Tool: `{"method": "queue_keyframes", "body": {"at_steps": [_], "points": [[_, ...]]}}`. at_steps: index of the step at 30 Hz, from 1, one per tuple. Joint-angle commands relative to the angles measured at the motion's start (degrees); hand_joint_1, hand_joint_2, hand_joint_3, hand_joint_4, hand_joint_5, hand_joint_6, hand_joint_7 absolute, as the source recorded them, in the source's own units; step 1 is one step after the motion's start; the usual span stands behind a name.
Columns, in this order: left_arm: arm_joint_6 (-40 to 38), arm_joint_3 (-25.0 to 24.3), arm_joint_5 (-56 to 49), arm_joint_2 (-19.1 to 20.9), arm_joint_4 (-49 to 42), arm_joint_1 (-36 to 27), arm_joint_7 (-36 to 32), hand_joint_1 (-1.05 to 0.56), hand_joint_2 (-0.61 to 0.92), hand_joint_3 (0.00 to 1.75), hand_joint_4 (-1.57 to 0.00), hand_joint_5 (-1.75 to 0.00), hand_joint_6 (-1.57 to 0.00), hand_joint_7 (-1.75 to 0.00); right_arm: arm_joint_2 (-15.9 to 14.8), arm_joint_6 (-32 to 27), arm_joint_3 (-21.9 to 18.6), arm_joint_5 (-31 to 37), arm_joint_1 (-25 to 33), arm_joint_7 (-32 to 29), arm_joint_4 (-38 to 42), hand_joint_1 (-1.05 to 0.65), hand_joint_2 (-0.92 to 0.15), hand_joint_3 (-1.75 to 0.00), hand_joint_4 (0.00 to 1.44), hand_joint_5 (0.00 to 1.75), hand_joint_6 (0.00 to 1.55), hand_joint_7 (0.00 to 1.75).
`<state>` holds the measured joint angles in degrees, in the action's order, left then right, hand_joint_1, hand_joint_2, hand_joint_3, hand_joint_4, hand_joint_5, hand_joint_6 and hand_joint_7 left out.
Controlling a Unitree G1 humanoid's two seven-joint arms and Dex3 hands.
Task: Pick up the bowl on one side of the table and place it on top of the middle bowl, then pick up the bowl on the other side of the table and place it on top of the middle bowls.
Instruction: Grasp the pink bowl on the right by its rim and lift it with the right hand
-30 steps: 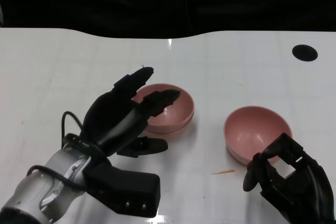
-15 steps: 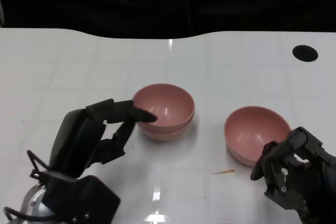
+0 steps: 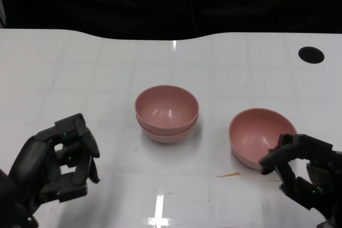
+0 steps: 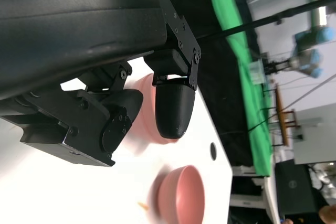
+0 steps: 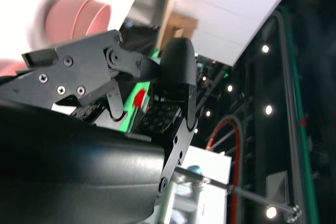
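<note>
The fingers of the right hand [image 3: 302, 172] are bent but apart, with nothing in them. In the head view they show at the near edge of the pink side bowl [image 3: 262, 135], and I cannot tell if one fingertip touches the rim. The fingers of the left hand [image 3: 59, 158] are curled in, holding nothing, well apart from any bowl.

The side bowl sits on the white table [image 3: 80, 73], to the right of the middle stack [image 3: 166, 111]. That stack looks like two pink bowls, one inside the other.

The side bowl looks light and hard, like plastic. It is smooth and a bit shiny, so it could slip. I think the best place to take it is the rim, thumb inside and fingers outside.

The head view shows both hands, the bowls, a small orange scrap [image 3: 227, 174] and a black spot [image 3: 310, 54] on the table. The left wrist view shows the side bowl [image 4: 181, 194] from the side, and you can see its deep round shape. The right wrist view shows pink bowls and the room behind its own fingers [image 5: 176, 69].
</note>
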<state>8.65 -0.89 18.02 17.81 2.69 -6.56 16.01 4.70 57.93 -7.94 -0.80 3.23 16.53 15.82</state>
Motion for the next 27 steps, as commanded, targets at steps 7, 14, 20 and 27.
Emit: {"method": "queue_keyframes", "body": {"at_steps": [7, 14, 20, 27], "points": [[-4.45, -2.8, -1.86, 2.37, 1.45, -3.61, 4.59, 0.2, 0.67, 1.23, -0.79, -1.75, -0.62, -1.75, -8.49, -8.51, -5.05, 24.31, 2.0, -9.01, -16.89, -0.57, -0.92, -0.3, 0.84, 0.21, 0.8, 0.01], [-3.16, -2.92, -4.65, 1.25, -1.44, -2.59, 4.72, 0.22, 0.67, 1.22, -0.79, -1.75, -0.63, -1.75, -14.09, -21.08, -2.74, 36.48, 2.89, -10.75, -23.69, -0.73, -0.92, -0.2, 0.55, 0.0, 0.48, 0.0], [-3.57, -3.13, -6.55, 0.69, -1.79, -2.06, 3.9, 0.2, 0.66, 1.22, -0.79, -1.75, -0.62, -1.75, -19.66, -28.37, 2.21, 45.32, 0.54, -12.93, -21.65, -0.84, -0.92, -0.21, 0.44, 0.0, 0.37, 0.0], [-3.54, -3.59, -8.49, -0.3, -1.4, -1.97, 2.82, 0.21, 0.66, 1.22, -0.76, -1.75, -0.59, -1.75, -23.88, -34.04, 9.82, 51.7, -5.3, -18.88, -11.59, -0.88, -0.92, -0.19, 0.4, 0.01, 0.36, 0.01]]}}
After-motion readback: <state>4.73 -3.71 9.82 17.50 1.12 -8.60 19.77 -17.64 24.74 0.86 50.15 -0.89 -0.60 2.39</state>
